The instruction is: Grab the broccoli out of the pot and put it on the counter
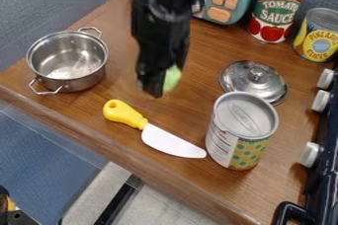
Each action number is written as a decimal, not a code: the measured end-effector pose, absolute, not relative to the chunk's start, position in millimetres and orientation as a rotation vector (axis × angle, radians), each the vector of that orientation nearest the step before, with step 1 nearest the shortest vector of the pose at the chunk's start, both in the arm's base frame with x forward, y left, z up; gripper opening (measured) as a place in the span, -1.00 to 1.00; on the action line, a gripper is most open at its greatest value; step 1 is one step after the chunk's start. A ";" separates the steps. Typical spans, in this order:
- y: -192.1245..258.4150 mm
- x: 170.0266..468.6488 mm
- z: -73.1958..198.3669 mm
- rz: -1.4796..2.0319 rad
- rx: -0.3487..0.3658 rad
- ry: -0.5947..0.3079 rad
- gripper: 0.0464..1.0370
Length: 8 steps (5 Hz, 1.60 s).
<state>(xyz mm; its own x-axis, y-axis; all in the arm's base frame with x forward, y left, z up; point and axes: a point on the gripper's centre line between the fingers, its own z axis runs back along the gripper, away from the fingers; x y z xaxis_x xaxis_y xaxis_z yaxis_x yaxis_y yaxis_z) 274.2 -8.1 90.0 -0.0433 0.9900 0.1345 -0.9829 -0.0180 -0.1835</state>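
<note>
The black gripper (157, 83) hangs over the middle of the wooden counter (198, 58), between the steel pot and the lid, its outline blurred. It is shut on the broccoli (172, 78), a light green piece partly hidden behind the black fingers. The two-handled steel pot (69, 82) stands at the left of the counter, and no broccoli shows inside it.
A yellow-handled knife (173, 141) lies below the gripper. To the right are a steel lid (255, 80) and an upright can (241, 131). Two cans and a teal toy stand at the back; the stove (324, 169) borders the right side.
</note>
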 end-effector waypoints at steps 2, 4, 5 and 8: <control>-11.5 276.8 61.0 1.541 0.073 -0.195 0.34; -17.4 278.6 58.7 1.489 0.089 -0.170 0.91; -17.4 278.5 59.5 1.484 0.094 -0.181 0.93; -13.2 279.6 108.7 1.470 -0.089 -0.235 0.93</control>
